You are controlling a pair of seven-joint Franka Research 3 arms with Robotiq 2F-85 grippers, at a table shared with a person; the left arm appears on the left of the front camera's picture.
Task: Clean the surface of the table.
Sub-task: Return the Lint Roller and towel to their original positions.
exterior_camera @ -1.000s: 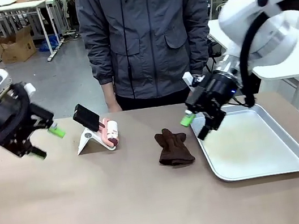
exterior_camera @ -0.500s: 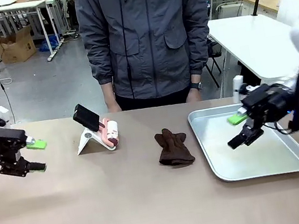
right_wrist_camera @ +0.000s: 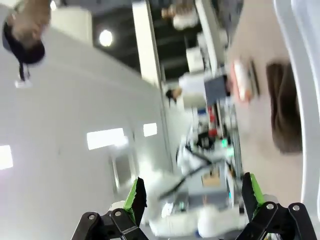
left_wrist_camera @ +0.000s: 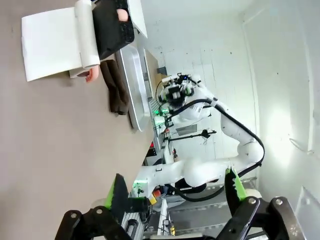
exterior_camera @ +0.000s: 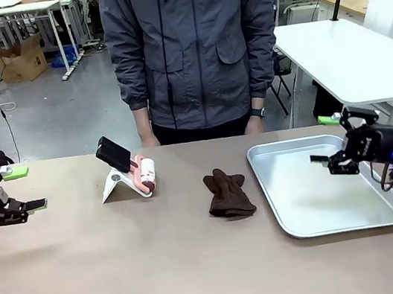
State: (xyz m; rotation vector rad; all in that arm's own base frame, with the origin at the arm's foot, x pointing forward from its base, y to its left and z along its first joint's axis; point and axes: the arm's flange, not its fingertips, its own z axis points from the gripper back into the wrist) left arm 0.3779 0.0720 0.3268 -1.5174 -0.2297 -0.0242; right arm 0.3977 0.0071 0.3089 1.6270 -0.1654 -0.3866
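Observation:
The table has a matte brownish top, seen also in the left wrist view as the table. My left gripper hovers open at the table's far left edge, nothing between its green pads. My right gripper hangs open and empty above the right part of the silver tray. The left wrist view has my left gripper with its jaws wide apart, and the right wrist view has my right gripper equally wide.
A dark phone leans on a white stand with a pink-and-white bottle beside it. A brown glove lies left of the tray. A person in a grey jacket stands at the far side.
Both arms have swung outward. The left gripper moved left to the table's edge; the right gripper crossed the tray from its left rim to its right side. Both stayed open.

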